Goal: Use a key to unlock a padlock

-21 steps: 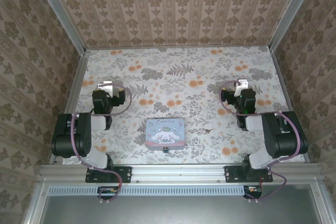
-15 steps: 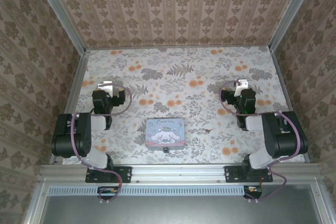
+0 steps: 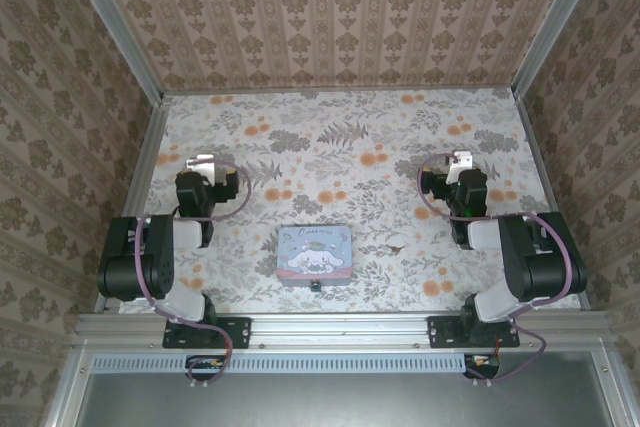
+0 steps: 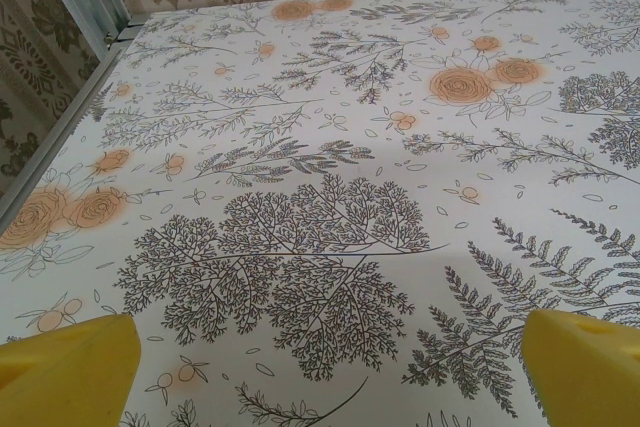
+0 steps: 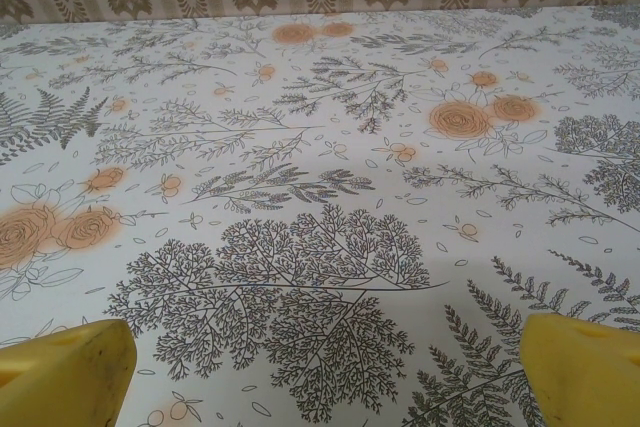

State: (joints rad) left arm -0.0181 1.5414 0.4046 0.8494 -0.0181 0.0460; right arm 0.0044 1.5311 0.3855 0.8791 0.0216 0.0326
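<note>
Both arms are waiting with their jaws spread wide. The left gripper point(image 4: 325, 367) is holding its yellow fingertips point(image 4: 70, 372) far apart over the floral table point(image 4: 330, 147), the right gripper point(image 5: 325, 367) is doing likewise, and neither is pinching anything. Behind both, back toward the bases and between the arms, the pale-blue tin point(image 3: 316, 247) is lying flat. The padlock point(image 3: 316, 286) is sitting at its base-side edge, touching or just beside it, too small to show a long axis. It is lying behind-right of the left gripper and behind-left of the right one. The left is looking slightly nearer, so reaching it is calling for a pull back and inward.
</note>
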